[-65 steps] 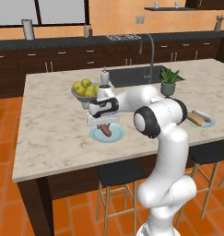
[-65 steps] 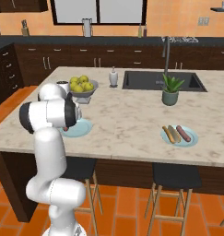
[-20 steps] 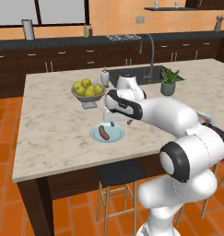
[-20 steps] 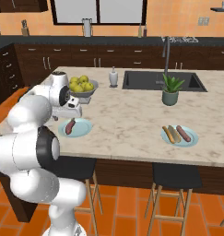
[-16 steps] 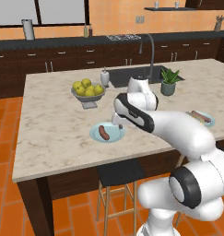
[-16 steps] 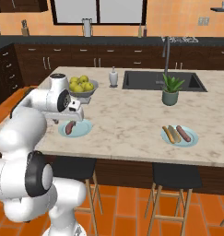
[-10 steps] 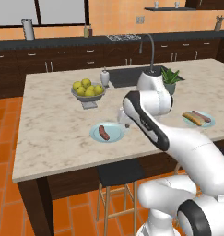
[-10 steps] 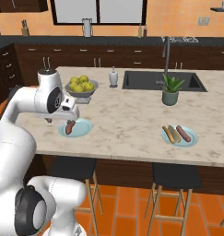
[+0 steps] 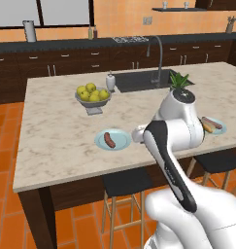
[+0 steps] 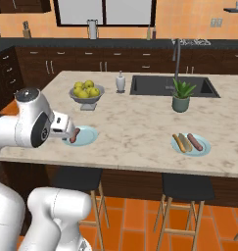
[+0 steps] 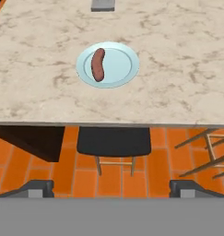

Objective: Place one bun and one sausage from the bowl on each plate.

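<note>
My claw hangs empty with its fingers spread wide, back from the edge of the beige marbled surface and above a black stool. On the near pale blue round plate lies one reddish-brown sausage, left of centre. The far pale blue plate carries a tan bun and a second sausage side by side. A grey footed bowl of yellow-green fruit stands behind the near plate.

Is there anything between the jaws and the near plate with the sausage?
Nothing visible. In the hand view the open gripper looks over a black stool straight at the plate, which holds one sausage and no bun; bare counter surrounds it.
</note>
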